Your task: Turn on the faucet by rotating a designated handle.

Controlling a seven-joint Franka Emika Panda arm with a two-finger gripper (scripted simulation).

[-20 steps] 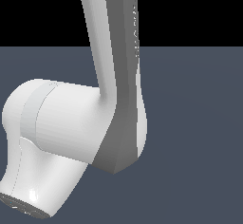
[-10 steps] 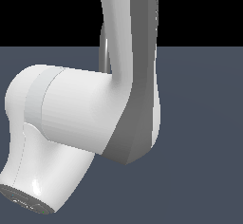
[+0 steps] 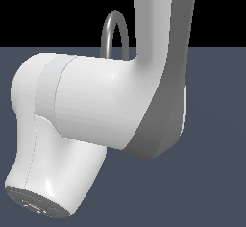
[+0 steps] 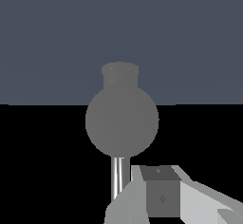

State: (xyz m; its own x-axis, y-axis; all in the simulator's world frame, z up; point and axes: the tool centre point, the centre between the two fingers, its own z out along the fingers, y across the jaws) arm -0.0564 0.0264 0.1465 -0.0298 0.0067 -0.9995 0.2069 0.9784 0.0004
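Note:
In the exterior view only the top of the faucet's [image 3: 114, 29] grey arched spout shows, behind my white arm; its base and the handle are hidden there. In the wrist view the faucet [image 4: 122, 118] appears as a round grey body with a short cylinder on it. A thin grey rod [image 4: 118, 178] runs from that body toward my gripper; it looks like the spout, but I cannot tell for sure. My gripper [image 4: 156, 197] is right beside the rod. One finger [image 4: 162, 192] with a dark pad shows. I cannot tell whether the jaws are open.
My white and grey arm [image 3: 110, 106] fills most of the exterior view and hides the gripper there. A flat dark blue-grey floor [image 3: 216, 182] lies all around, with black background above it.
My arm has swung toward the exterior view's right, and the arched spout has come into sight behind it.

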